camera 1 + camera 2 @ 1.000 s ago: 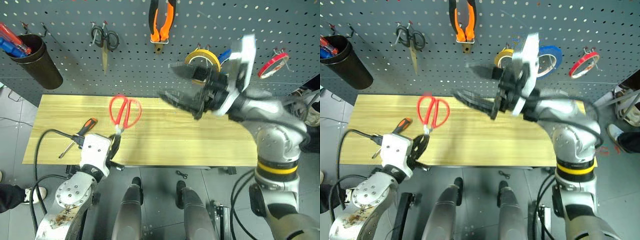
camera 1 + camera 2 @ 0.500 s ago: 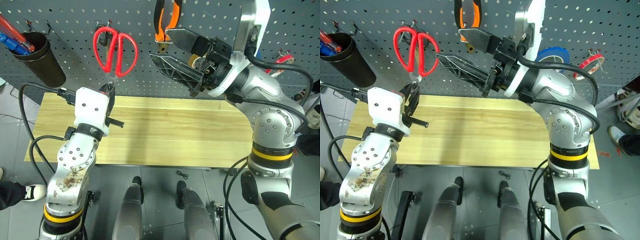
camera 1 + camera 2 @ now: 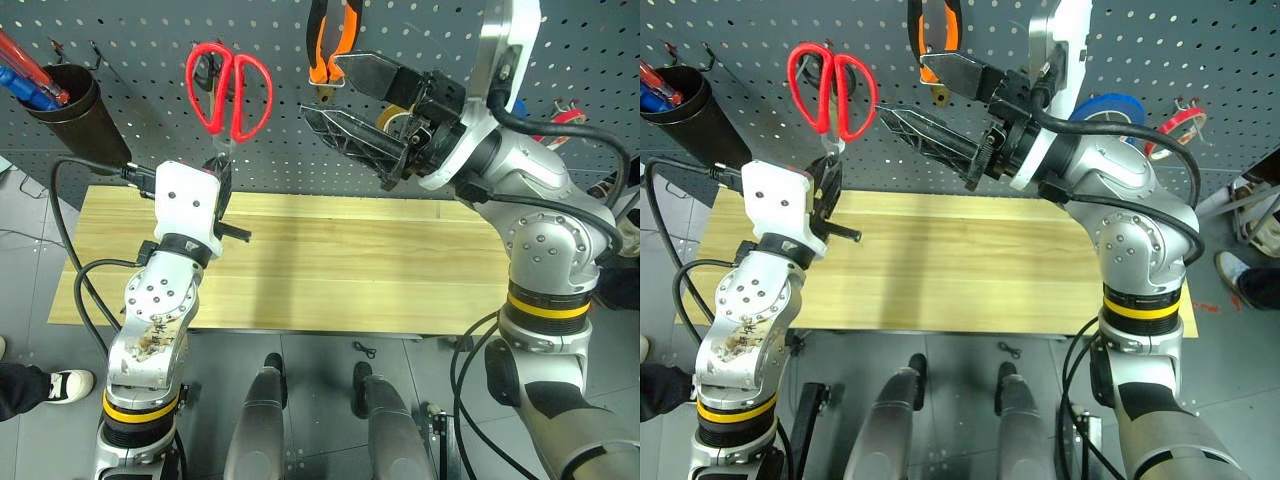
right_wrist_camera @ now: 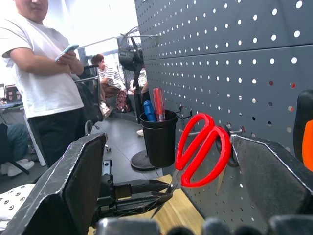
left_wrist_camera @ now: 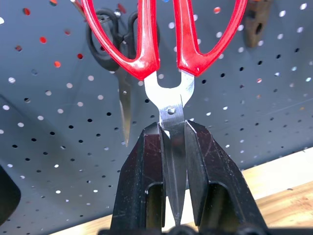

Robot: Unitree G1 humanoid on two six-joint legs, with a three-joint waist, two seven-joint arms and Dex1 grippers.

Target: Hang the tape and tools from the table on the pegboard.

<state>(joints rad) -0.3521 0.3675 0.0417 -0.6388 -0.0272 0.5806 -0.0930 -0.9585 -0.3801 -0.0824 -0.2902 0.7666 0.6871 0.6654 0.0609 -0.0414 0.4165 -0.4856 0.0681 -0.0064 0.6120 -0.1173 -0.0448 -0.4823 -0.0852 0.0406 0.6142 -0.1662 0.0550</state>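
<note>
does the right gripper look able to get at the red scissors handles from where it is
Probably yes: the right gripper is open, level with the red scissors with nothing between them. The left gripper is shut on the blades only, leaving the handles free.

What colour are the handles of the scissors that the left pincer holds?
Bright red; the scissors show best in the left wrist view.

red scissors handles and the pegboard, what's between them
In the left wrist view, small black-handled scissors hang on the dark blue-grey pegboard, right behind the red loop-handled scissors.
</note>
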